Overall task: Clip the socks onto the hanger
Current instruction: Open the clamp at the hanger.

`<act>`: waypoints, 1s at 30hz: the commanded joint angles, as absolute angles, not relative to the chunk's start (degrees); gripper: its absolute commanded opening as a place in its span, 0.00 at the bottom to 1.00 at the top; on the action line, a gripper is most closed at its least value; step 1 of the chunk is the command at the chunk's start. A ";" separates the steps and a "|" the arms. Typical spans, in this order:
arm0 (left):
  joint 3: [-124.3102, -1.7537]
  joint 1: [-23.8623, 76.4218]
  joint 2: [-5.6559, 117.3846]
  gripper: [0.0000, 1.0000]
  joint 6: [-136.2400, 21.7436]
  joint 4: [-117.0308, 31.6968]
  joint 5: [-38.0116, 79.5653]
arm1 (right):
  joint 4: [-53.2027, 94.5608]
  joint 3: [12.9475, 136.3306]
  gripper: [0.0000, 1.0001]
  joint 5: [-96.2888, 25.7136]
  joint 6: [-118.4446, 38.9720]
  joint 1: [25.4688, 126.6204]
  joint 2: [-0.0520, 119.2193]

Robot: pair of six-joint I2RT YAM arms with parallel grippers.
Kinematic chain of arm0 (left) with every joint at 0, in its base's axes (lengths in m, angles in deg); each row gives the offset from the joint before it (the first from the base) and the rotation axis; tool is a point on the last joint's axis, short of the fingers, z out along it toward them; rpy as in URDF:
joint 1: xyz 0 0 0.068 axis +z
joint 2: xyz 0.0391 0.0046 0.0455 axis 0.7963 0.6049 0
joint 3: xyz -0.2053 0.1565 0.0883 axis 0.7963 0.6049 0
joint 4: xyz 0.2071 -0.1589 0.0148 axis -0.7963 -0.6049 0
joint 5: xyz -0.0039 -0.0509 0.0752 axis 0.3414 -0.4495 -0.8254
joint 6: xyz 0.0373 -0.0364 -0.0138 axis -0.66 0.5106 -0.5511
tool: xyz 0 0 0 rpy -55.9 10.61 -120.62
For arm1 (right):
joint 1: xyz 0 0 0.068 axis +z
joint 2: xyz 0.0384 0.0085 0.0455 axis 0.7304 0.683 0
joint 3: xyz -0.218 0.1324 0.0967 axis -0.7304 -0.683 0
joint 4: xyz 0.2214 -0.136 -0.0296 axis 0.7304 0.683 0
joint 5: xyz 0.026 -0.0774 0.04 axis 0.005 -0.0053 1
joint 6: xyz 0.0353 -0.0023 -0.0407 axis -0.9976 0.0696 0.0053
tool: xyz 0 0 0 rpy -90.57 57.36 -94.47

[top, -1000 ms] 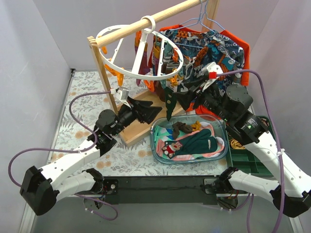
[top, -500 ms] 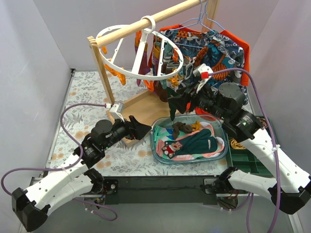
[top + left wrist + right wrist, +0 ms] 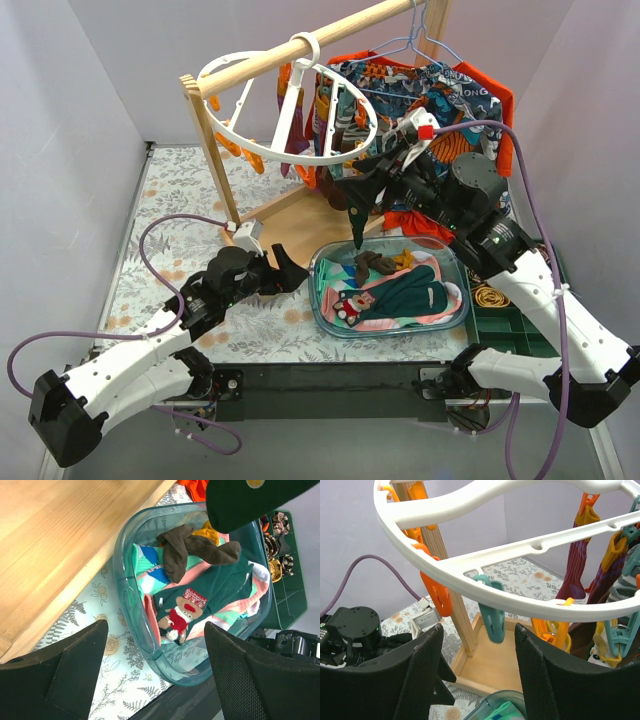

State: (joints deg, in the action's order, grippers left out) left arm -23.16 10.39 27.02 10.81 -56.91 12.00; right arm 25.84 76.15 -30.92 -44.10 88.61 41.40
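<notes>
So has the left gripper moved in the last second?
Yes. In the top view the left gripper has pulled back from the wooden base toward the near table edge, and is now beside the left rim of the tub.

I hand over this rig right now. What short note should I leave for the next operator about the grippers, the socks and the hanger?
The left gripper is open and empty, low beside the bin.
The right gripper is open and empty, raised close to the hanger.
The dotted dark green sock hangs over the bin near the right gripper. Its top is hidden, so I cannot confirm it is clipped.
Done: several hung socks are on the hanger.
Left: the dark teal sock and the brown sock lie in the bin. Check the dotted sock first, then clip the rest.
</notes>
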 commanded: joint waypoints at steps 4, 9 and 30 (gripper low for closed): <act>-25.23 10.15 26.51 0.76 11.59 -58.48 8.83 | 21.40 79.16 0.64 -32.90 -46.19 88.67 43.89; -26.37 10.15 27.56 0.76 11.42 -58.66 7.86 | 20.61 79.07 0.63 -34.49 -47.33 89.19 44.77; -31.90 10.15 32.05 0.76 7.90 -58.66 7.94 | 17.18 73.72 0.36 -53.65 -46.37 92.45 42.49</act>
State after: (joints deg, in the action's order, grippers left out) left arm -28.88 10.39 32.14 9.54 -58.29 7.98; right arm 21.10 74.97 -47.51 -47.84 92.33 44.54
